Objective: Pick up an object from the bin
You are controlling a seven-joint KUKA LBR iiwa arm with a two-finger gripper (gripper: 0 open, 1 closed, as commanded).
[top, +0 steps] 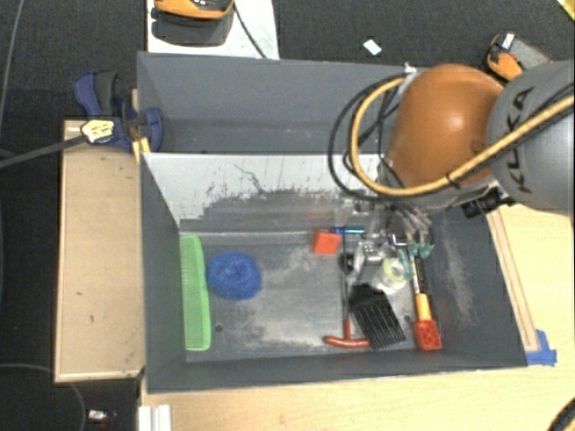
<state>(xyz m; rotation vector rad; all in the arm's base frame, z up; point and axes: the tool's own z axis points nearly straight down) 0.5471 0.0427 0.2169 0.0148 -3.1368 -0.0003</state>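
Bin [269, 196] held green comb [196, 292], blue scrubber [234, 275], orange block [327, 241], black brush [375, 318]. Jaws hung over the brush; whether parted or clenched could not be told.

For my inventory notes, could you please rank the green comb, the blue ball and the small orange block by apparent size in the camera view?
Largest to smallest:
1. green comb, long, by the left wall
2. blue ball
3. orange block, clearly smallest

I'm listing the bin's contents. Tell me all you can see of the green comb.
The green comb is a long, flat, bright green strip, plastic by its look. It lies flat, lengthwise against the left wall of the bin. A blue round scrubber sits close beside it; contact unclear.
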